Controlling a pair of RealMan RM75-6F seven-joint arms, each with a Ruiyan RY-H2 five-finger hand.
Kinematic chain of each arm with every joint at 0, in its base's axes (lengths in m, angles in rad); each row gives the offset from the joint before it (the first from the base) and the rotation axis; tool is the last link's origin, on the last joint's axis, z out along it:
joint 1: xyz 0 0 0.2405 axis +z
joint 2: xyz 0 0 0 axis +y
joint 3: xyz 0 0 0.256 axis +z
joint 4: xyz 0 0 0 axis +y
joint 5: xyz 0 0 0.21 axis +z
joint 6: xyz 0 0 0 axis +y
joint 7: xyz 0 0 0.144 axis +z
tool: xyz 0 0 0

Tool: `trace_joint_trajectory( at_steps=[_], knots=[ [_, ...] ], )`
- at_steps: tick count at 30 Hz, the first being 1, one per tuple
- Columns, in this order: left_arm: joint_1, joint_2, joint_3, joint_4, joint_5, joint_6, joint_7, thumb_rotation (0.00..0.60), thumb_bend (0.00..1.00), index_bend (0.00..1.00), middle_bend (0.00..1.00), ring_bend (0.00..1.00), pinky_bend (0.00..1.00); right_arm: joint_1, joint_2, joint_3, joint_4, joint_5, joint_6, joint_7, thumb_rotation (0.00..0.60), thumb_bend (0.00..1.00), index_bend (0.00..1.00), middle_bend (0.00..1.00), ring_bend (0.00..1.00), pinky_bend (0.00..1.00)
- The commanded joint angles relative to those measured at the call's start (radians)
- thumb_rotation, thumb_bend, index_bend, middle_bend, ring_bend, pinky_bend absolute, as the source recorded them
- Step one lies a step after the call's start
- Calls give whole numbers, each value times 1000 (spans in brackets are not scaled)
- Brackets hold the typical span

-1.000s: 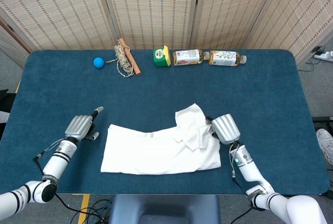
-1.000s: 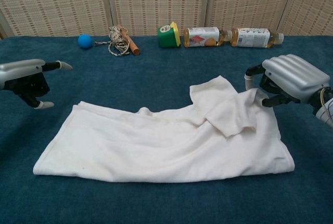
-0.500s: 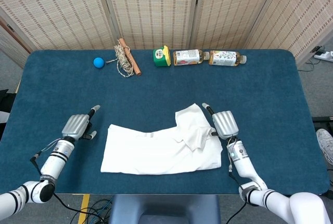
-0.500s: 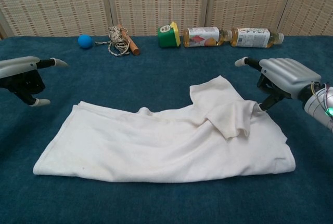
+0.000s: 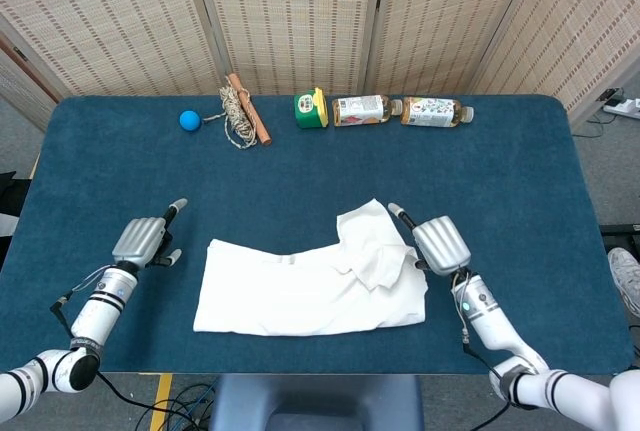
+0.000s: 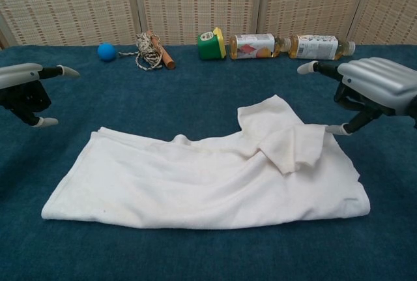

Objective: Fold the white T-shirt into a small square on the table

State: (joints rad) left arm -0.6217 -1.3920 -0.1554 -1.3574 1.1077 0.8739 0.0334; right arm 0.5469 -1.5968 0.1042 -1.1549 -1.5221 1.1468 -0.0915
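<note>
The white T-shirt [image 5: 305,286] lies flat on the blue table, folded into a long band, with one sleeve [image 6: 293,147] doubled back over its right end. My right hand [image 5: 441,243] hovers just off that right end with its fingers apart. It holds nothing. In the chest view the right hand [image 6: 374,85] has one fingertip [image 6: 338,129] close beside the sleeve's edge. My left hand [image 5: 143,241] stays to the left of the shirt, apart from the cloth, fingers spread and empty. The chest view shows the left hand [image 6: 23,85] at the left border.
Along the far edge lie a blue ball [image 5: 189,119], a rope coil with a wooden stick [image 5: 241,111], a green tub [image 5: 311,109] and two bottles [image 5: 362,109] [image 5: 435,111]. The shirt lies near the table's front edge [image 5: 320,371]. Bare blue cloth [image 5: 300,176] stretches between shirt and items.
My right hand has let go of the folded sleeve and risen a little, and the sleeve now lies flat. My left hand has drifted further left, away from the shirt.
</note>
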Motion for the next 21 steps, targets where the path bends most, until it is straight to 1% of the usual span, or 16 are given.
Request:
trace_joint_trajectory(
  at_steps=[1, 5, 9, 12, 17, 21],
  knots=[
    [1, 3, -1, -4, -1, 1, 1, 600, 361, 0, 925, 847, 1000, -17, 59, -60, -56, -67, 31, -16, 600, 208, 140, 943, 1000, 1000],
    [1, 6, -2, -9, -6, 0, 7, 600, 361, 0, 925, 847, 1000, -26, 78, -112, -65, -125, 48, 1, 600, 218, 210, 943, 1000, 1000],
    [1, 8, -4, -17, -13, -1, 6, 600, 361, 0, 925, 847, 1000, -26, 67, -149, -42, -164, 47, 11, 600, 236, 288, 945, 1000, 1000],
    [1, 11, -3, -21, -15, -2, 8, 600, 361, 0, 925, 847, 1000, -24, 54, -158, -13, -169, 35, 9, 600, 242, 325, 946, 1000, 1000],
    [2, 13, -4, -21, -21, -3, 9, 600, 361, 0, 925, 847, 1000, -12, 16, -154, 45, -156, 2, 12, 600, 261, 409, 949, 1000, 1000],
    [4, 12, -3, -17, -25, -5, 7, 600, 361, 0, 925, 847, 1000, 3, -11, -146, 78, -151, -18, 16, 600, 278, 421, 950, 1000, 1000]
  ],
)
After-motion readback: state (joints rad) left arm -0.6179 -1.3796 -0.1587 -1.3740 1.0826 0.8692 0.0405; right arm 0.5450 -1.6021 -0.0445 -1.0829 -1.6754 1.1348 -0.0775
